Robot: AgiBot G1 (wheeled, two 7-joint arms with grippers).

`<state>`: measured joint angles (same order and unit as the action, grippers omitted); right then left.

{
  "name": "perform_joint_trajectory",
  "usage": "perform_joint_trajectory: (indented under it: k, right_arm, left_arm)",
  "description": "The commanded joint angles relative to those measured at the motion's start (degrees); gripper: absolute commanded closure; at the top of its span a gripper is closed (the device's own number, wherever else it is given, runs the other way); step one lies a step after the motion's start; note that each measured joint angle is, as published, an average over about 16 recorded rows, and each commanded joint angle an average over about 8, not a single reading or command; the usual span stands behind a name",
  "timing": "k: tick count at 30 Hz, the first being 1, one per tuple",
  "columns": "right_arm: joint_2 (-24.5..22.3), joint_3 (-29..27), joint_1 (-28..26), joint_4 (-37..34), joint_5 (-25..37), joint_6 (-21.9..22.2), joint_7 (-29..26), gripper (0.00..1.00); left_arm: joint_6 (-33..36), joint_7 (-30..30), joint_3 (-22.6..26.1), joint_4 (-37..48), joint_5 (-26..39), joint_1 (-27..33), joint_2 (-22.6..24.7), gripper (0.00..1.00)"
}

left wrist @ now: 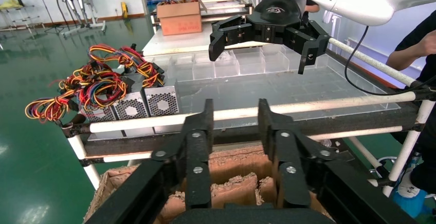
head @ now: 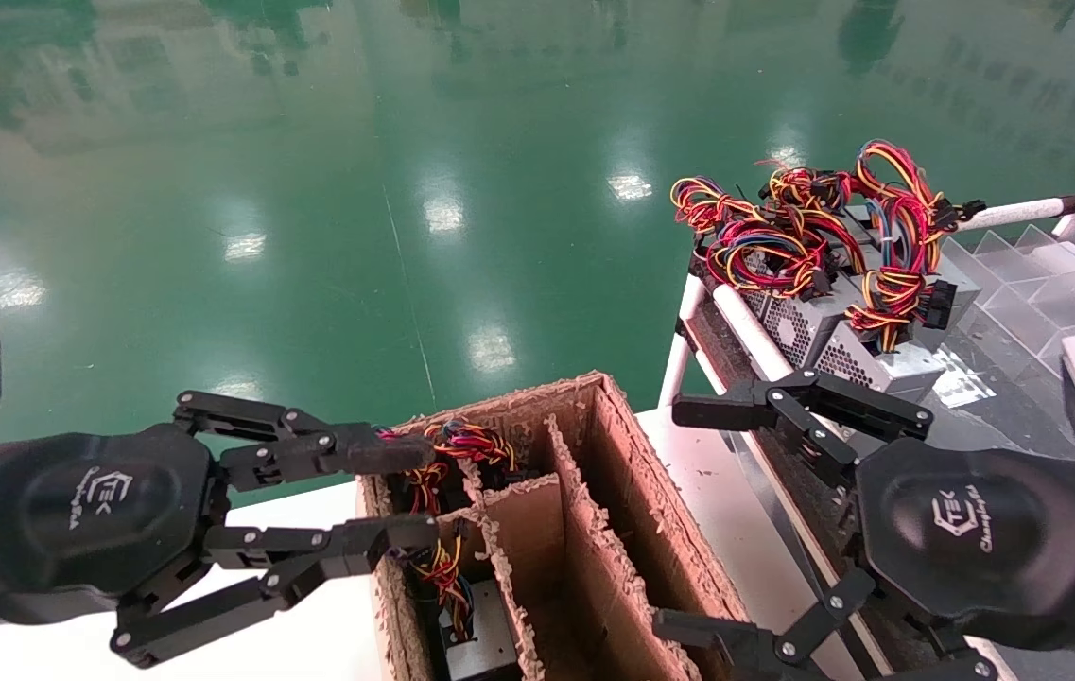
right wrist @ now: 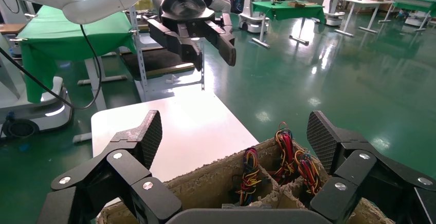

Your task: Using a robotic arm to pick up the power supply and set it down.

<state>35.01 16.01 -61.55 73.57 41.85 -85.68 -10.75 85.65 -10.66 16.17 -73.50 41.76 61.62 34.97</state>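
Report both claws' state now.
Left claw: open, empty, over the cardboard box.
Right claw: open, empty, beside the box.

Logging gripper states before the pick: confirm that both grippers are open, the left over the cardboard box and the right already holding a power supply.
One part is wrong: the right gripper holds nothing. The head view shows it open and empty between the cardboard box and the rack's power supplies. The left gripper is open over the box, as stated.
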Motion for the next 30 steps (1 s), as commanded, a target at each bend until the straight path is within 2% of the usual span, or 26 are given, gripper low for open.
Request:
perform_joint_trajectory:
  k: [1,9,10,17,18,23,30]
  right_arm:
    - [0.0,0.0,0.0,0.0,0.0,0.0,0.0,0.0]
    - [0.0,0.0,0.0,0.0,0.0,0.0,0.0,0.0]
    - [0.0,0.0,0.0,0.0,0.0,0.0,0.0,0.0]
    - [0.0,0.0,0.0,0.0,0.0,0.0,0.0,0.0]
    - [0.0,0.0,0.0,0.0,0.0,0.0,0.0,0.0]
    - [0.2,0.3,0.0,-0.3,0.9,0.8,0.1,0.0]
    - [2.2,1.8,-0.7,-1.6,4.9,4.1,0.1,0.0]
  left_arm:
    - [0.0,0.0,0.0,0.0,0.0,0.0,0.0,1.0]
    - [0.0,0.0,0.0,0.0,0.0,0.0,0.0,1.0]
    - [0.0,0.0,0.0,0.0,0.0,0.0,0.0,0.94]
    - [0.0,0.0,0.0,0.0,0.0,0.0,0.0,0.06]
    - [0.0,0.0,0.0,0.0,0.0,0.0,0.0,0.0]
    - [0.0,0.0,0.0,0.0,0.0,0.0,0.0,0.0]
    - [0.0,0.0,0.0,0.0,0.0,0.0,0.0,0.0]
